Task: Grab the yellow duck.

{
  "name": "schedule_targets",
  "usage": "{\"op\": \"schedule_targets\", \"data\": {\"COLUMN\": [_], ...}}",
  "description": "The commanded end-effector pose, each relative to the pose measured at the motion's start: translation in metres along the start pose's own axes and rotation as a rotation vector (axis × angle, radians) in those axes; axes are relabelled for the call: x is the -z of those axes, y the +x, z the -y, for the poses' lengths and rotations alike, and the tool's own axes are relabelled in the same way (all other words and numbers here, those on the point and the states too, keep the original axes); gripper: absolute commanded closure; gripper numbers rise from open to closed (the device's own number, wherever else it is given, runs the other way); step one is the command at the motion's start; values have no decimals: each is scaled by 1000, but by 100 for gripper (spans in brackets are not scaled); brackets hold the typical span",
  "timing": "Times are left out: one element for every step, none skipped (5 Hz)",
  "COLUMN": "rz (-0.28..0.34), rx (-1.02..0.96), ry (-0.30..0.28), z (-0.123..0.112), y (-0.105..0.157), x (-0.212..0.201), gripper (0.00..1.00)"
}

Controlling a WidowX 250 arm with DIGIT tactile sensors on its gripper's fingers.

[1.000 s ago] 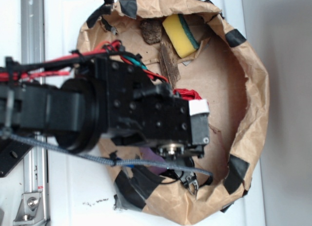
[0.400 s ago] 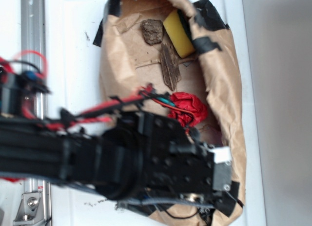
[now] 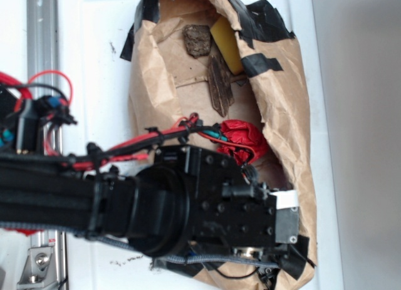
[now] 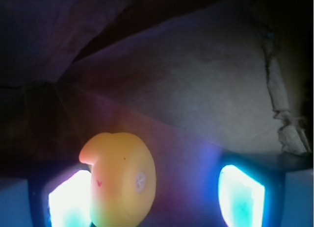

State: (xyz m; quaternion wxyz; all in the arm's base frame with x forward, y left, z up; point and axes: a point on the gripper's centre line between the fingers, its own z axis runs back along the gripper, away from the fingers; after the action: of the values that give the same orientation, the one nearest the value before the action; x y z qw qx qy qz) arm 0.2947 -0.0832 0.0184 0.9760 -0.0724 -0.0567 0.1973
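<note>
In the wrist view the yellow duck (image 4: 120, 180) lies on its side on brown paper, round base with a white plug facing the camera. My gripper (image 4: 154, 196) is open around it. The left pad (image 4: 66, 201) glows right next to the duck, while the right pad (image 4: 240, 195) stands well apart from it. In the exterior view the duck and the fingers are hidden under the black wrist block (image 3: 250, 215), which reaches down into the lower end of the paper bag (image 3: 285, 114).
A red wad (image 3: 243, 136) lies in the bag just above the wrist. A yellow sponge (image 3: 227, 42), a brown lump (image 3: 197, 41) and a bark strip (image 3: 219, 83) sit at the bag's far end. A metal rail (image 3: 42, 52) runs along the left.
The arm has swung down the frame toward the bag's lower end, uncovering the red wad. The bag's walls have folded inward and narrowed, partly covering the sponge.
</note>
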Motion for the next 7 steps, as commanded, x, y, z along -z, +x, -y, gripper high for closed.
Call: {"op": "schedule_targets", "data": {"rz": [80,118,159,195,196,205,167], "rx": [10,-20,-84,-148,-81,63,201], "ry": [-22,-24,-5,-35,-15,8,65], "z": [-15,-27,-47,-65,-64,-66,-66], "y": [8,10,12,12,9,8,10], "x": [-6,-20,-33,-54,-82,-134,-174], "gripper": [100,100,100,100,100,100,100]}}
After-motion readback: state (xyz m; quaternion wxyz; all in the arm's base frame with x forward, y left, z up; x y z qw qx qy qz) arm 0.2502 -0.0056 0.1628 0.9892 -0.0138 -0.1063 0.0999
